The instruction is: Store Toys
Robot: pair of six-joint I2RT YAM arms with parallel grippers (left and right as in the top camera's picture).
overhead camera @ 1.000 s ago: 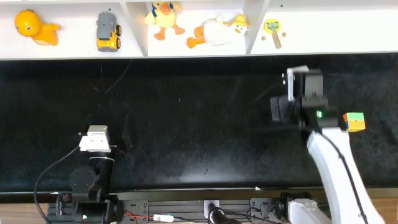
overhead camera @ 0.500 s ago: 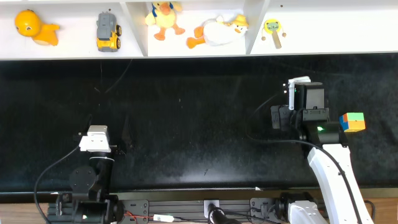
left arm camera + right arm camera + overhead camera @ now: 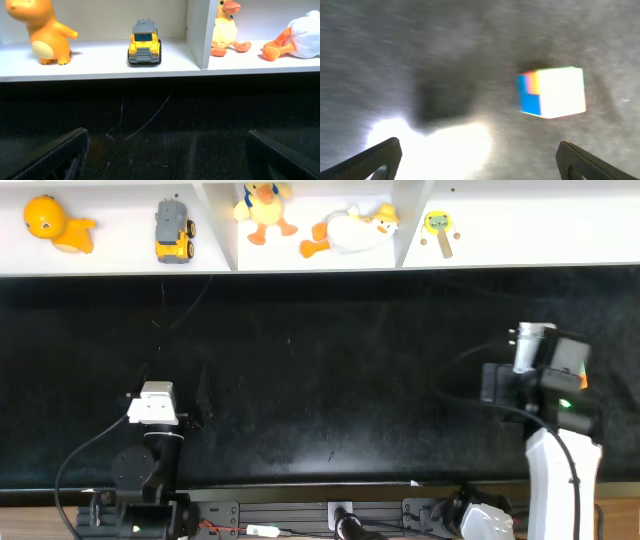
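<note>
Your right gripper [image 3: 480, 156] hangs over the right side of the black worktop [image 3: 320, 380] with its fingers spread wide, holding nothing. The multicoloured cube [image 3: 552, 92] lies on the worktop below it, apart from both fingers. From above, the right wrist covers most of the cube, and just an orange edge shows beside it.

Your left gripper [image 3: 165, 160] sits low near its base, fingers likewise apart and empty, facing the white shelf [image 3: 500, 255] along the worktop's far edge. On that shelf stand an orange figure [image 3: 45, 30] and a yellow truck [image 3: 145, 42] in one compartment. The next holds a yellow plush duck [image 3: 227, 27] and a white plush [image 3: 300, 42] lying on its side. A small green toy [image 3: 438, 230] is in the compartment to the right.
</note>
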